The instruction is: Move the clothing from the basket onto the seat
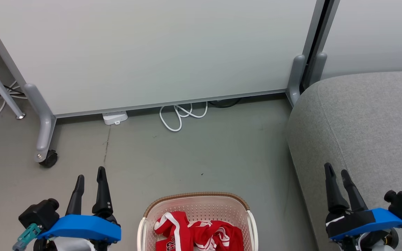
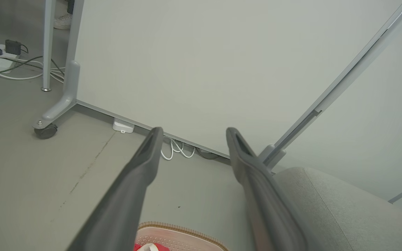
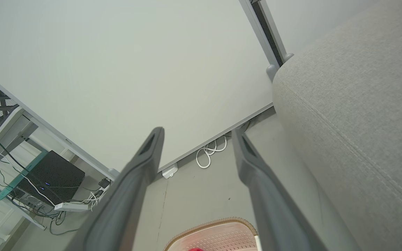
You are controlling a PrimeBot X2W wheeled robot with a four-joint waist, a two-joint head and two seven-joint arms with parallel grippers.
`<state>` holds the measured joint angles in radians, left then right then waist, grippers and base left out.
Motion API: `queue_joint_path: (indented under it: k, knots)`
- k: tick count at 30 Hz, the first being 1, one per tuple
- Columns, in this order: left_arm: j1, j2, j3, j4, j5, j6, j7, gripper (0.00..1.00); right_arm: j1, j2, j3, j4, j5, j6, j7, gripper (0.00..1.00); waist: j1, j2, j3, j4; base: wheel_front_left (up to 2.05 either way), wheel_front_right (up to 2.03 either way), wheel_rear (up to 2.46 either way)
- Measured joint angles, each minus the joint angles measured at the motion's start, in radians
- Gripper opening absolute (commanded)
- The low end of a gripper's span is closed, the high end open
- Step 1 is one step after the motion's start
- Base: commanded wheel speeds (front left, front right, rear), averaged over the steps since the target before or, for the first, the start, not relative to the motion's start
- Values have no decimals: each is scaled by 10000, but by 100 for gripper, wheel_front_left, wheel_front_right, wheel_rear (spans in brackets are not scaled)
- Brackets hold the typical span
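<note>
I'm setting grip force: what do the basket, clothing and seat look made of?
The basket looks like smooth cream plastic, its walls punched with small holes; its rim is brown with a woven look. The clothing is soft red fabric, crumpled in folds. The seat is matte grey woven upholstery with stitched seams.

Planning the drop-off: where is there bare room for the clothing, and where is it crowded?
The sofa seat is bare from its rounded corner to the open right tool. Bare floor lies between the basket and the white cable under the partition. Crowded: inside the basket, with the red clothing.
</note>
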<state>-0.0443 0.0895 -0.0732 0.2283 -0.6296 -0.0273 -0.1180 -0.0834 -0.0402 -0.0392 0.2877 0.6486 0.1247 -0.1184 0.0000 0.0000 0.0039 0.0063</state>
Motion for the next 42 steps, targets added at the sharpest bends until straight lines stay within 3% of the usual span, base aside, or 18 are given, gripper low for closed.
queue_joint_path:
  k: [42]
  knots:
    - [-49,-94,-117,454,3168,-366,-976,100,-206,-44,247,337,-3977,46,-945,100,0,0,-46,-32,0,0,0]
